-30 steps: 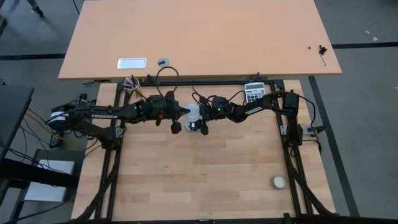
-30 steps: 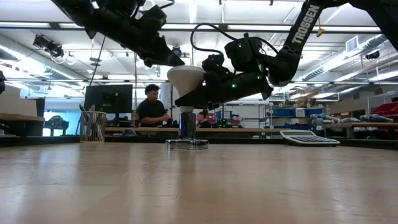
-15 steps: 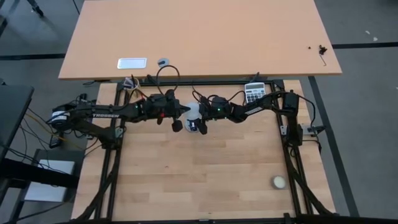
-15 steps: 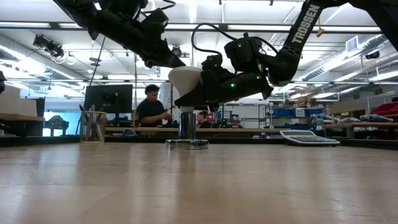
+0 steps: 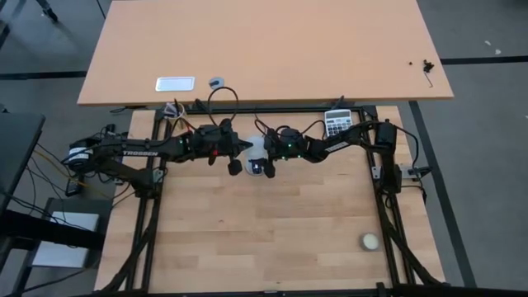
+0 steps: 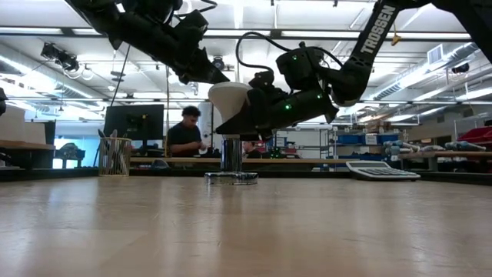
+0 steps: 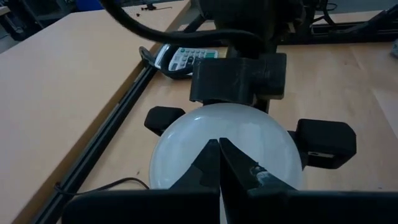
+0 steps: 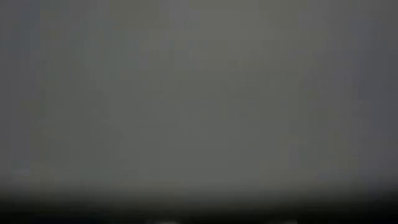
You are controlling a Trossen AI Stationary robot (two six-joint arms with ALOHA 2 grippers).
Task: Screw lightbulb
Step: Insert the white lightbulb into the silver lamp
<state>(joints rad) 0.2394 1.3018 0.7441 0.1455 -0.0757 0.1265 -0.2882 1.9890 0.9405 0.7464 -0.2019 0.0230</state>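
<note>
Your right end effector [image 7: 249,134] straddles the lightbulb [image 7: 225,146] with fingers spread, not pinching it. Your left end effector [image 7: 219,163], closed and empty, rests against its dome well in from the table's [image 5: 272,239] far edge.

Both arms reach inward and meet at mid-counter: left gripper [image 7: 219,163] has its fingers pressed together, right gripper [image 7: 249,130] faces it with jaws spread wide.
</note>
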